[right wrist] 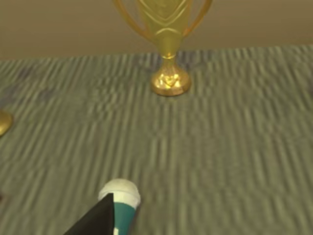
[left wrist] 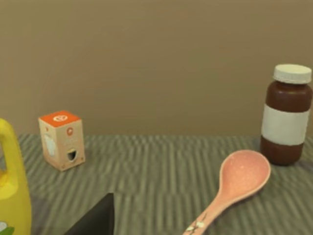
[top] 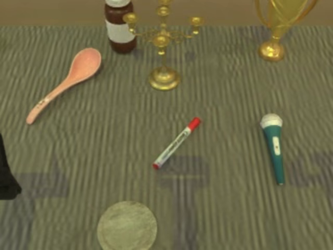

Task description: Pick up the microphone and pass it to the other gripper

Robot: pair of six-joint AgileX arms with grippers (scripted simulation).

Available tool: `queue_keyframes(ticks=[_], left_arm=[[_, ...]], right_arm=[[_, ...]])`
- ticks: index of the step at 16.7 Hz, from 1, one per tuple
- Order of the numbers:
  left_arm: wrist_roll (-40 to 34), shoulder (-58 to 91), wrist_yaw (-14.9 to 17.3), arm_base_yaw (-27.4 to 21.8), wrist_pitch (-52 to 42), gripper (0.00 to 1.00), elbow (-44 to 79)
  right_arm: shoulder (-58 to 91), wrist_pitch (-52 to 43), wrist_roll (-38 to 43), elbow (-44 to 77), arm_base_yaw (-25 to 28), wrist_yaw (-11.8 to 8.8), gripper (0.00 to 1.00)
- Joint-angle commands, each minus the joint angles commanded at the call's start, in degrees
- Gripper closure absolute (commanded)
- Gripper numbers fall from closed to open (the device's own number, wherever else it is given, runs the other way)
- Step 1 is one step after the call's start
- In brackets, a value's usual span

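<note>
The microphone [top: 274, 148] lies flat at the table's right, its white head toward the far side and its teal handle running toward the near edge. In the right wrist view its head [right wrist: 121, 193] sits just beyond and beside one black finger [right wrist: 98, 220] of my right gripper, which does not touch it. The second finger is out of frame, and this gripper does not show in the top view. My left gripper [top: 6, 174] is parked at the table's left edge, far from the microphone. One of its fingers [left wrist: 98, 220] shows, with nothing held.
A red-capped white marker [top: 177, 143] lies mid-table. A pink spoon [top: 65, 83], brown bottle [top: 119, 26], gold candelabra [top: 164, 52] and gold trophy [top: 278, 31] stand along the back. A round grey disc [top: 127, 226] sits near the front. An orange box [left wrist: 62, 139] and yellow bottle [left wrist: 12, 191] stand far left.
</note>
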Motion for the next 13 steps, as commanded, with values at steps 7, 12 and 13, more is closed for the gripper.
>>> queue_keyframes(ticks=[7,12,13], left_arm=[[0.0,0.0,0.0,0.0,0.0,0.0,0.0],[0.0,0.0,0.0,0.0,0.0,0.0,0.0],[0.0,0.0,0.0,0.0,0.0,0.0,0.0]], right_arm=[[41.6,-19.1,8.6,24.2,8.0,1.1,0.0],[65.9,-30.8,14.1,39.8,13.3,1.6,0.0],[69.5,-32.6,15.0,42.4,14.1,1.7,0.0]])
